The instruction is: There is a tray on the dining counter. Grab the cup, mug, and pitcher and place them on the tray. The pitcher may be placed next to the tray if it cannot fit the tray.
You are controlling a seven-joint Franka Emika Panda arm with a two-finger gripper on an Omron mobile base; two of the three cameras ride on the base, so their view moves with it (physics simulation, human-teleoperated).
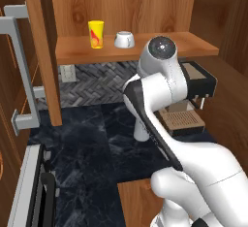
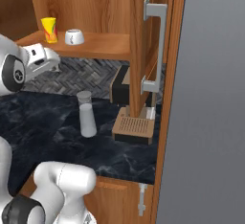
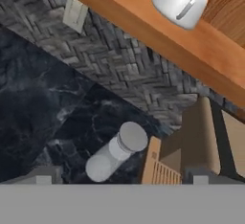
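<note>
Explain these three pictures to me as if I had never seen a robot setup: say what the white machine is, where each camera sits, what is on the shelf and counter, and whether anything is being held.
The white machine is a jointed robot arm in a computer-drawn kitchen. Two pictures come from cameras on its base, one behind it to the left and one to the right, so both show one scene. The third looks out from the hand itself, so it appears tilted.

On the wooden shelf stand a yellow cup and, beside it, a squat white mug. Below, on the black marble counter, stands a tall pale grey pitcher, upright next to a brown coffee machine.

The gripper is open and holds nothing.
</note>
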